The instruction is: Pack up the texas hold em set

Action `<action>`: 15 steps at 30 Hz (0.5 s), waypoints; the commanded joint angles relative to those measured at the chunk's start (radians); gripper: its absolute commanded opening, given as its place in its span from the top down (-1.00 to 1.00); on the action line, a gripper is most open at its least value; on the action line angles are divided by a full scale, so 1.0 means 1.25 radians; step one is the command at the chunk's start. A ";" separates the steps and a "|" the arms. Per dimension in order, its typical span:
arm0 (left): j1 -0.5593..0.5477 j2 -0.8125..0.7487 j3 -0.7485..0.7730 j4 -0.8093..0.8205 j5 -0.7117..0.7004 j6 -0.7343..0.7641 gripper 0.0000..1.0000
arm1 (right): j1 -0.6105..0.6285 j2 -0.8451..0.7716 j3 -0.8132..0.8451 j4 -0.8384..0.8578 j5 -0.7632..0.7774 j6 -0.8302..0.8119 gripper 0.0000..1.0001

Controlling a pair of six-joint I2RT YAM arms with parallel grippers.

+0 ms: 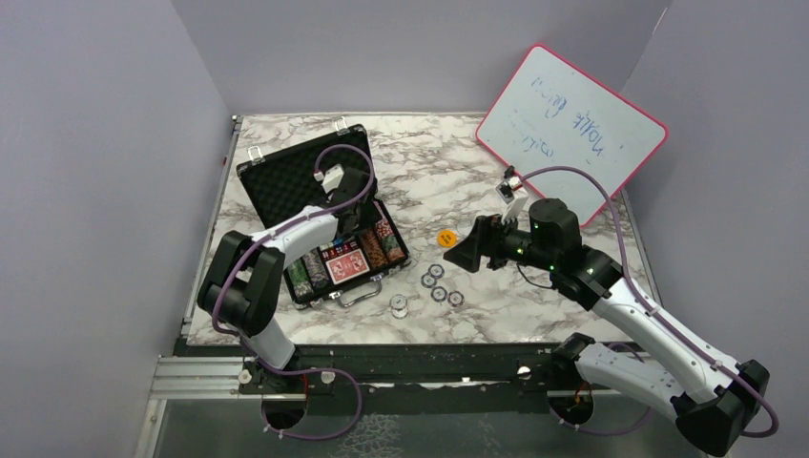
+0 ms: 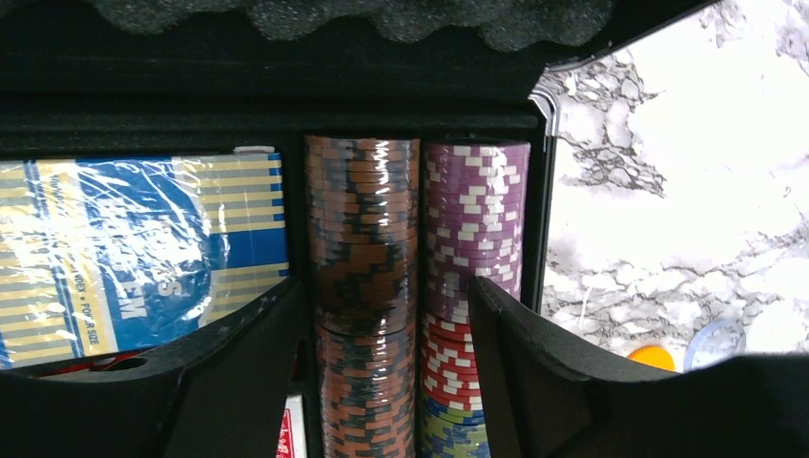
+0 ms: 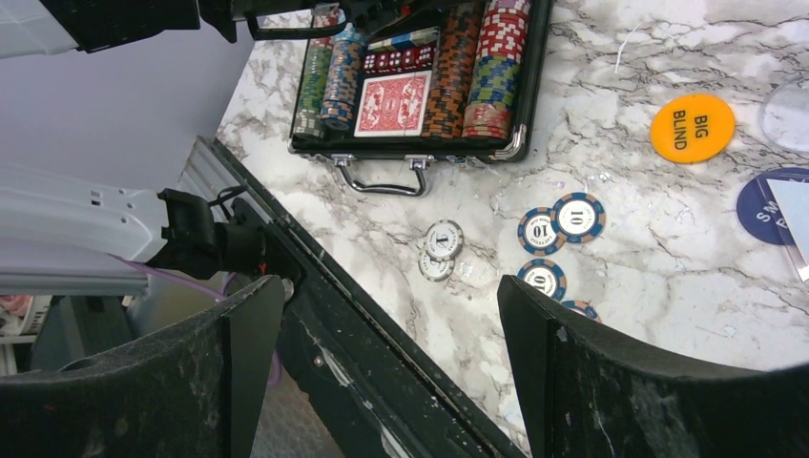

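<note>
now, left pincer [image 2: 382, 288] spread over chip rows [image 2: 367, 215], briefcase [image 1: 286, 179] open

Marble table [image 1: 429, 172], pale lavender walls [image 1: 95, 143]

One black briefcase [image 1: 286, 176] lies open on the desk [image 1: 420, 162]. It holds four rows of poker chips [image 3: 448, 72], one red-backed card deck [image 3: 392, 102], one row of red dice [image 3: 401, 60] too small to count, and one blue-and-yellow wrapped pack [image 2: 134, 248]. In front of the briefcase, near its single silver handle [image 3: 382, 181], two white chips [image 3: 444, 239] overlap. To the right of the briefcase lie four blue-rimmed chips [image 3: 578, 216], one of them half hidden, plus one orange round button [image 3: 693, 127] and one dark blue disc [image 3: 758, 205] cut off at the frame edge. One pink-framed whiteboard [image 1: 570, 129] leans beyond and right of the briefcase. Two robot hands show: the left hand [image 2: 382, 305] over the briefcase, the right hand [image 3: 391, 296] to its right.
</note>
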 commanded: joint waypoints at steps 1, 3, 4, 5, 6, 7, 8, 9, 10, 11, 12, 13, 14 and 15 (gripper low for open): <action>-0.006 -0.031 0.017 -0.029 0.007 0.034 -0.36 | 0.002 -0.017 -0.005 -0.004 0.014 -0.009 -0.71; -0.005 -0.040 0.018 -0.030 0.000 0.042 -0.36 | 0.002 -0.017 -0.005 -0.004 0.016 -0.010 -0.71; -0.005 -0.047 0.020 -0.030 -0.001 0.048 -0.36 | 0.002 -0.016 -0.005 -0.003 0.017 -0.010 -0.71; -0.005 -0.054 0.021 -0.030 -0.002 0.055 -0.36 | 0.002 -0.016 -0.006 -0.006 0.020 -0.010 -0.71; -0.005 -0.065 0.022 -0.030 -0.002 0.064 -0.36 | 0.002 -0.015 -0.005 -0.007 0.025 -0.012 -0.71; -0.006 -0.078 0.024 -0.029 -0.002 0.079 -0.36 | 0.002 -0.013 -0.003 -0.011 0.032 -0.014 -0.71; -0.006 -0.092 0.026 -0.029 -0.003 0.089 -0.36 | 0.002 -0.011 -0.002 -0.015 0.042 -0.017 -0.71; -0.005 -0.112 0.027 -0.029 -0.002 0.103 -0.36 | 0.002 -0.007 -0.001 -0.022 0.052 -0.023 -0.70; -0.005 -0.134 0.027 -0.028 -0.002 0.117 -0.36 | 0.002 -0.002 0.000 -0.028 0.064 -0.030 -0.70; -0.005 -0.166 0.025 -0.023 0.000 0.132 -0.36 | 0.002 0.004 -0.002 -0.034 0.079 -0.037 -0.70; -0.005 -0.195 0.021 -0.016 0.007 0.153 -0.36 | 0.002 0.010 -0.003 -0.039 0.097 -0.043 -0.69; -0.005 -0.225 0.013 -0.005 0.017 0.177 -0.36 | 0.002 0.019 -0.005 -0.044 0.119 -0.051 -0.68; -0.006 -0.254 0.003 0.006 0.031 0.200 -0.36 | 0.002 0.029 -0.008 -0.047 0.141 -0.057 -0.67; -0.006 -0.285 -0.007 0.021 0.044 0.223 -0.37 | 0.002 0.040 -0.010 -0.050 0.164 -0.062 -0.66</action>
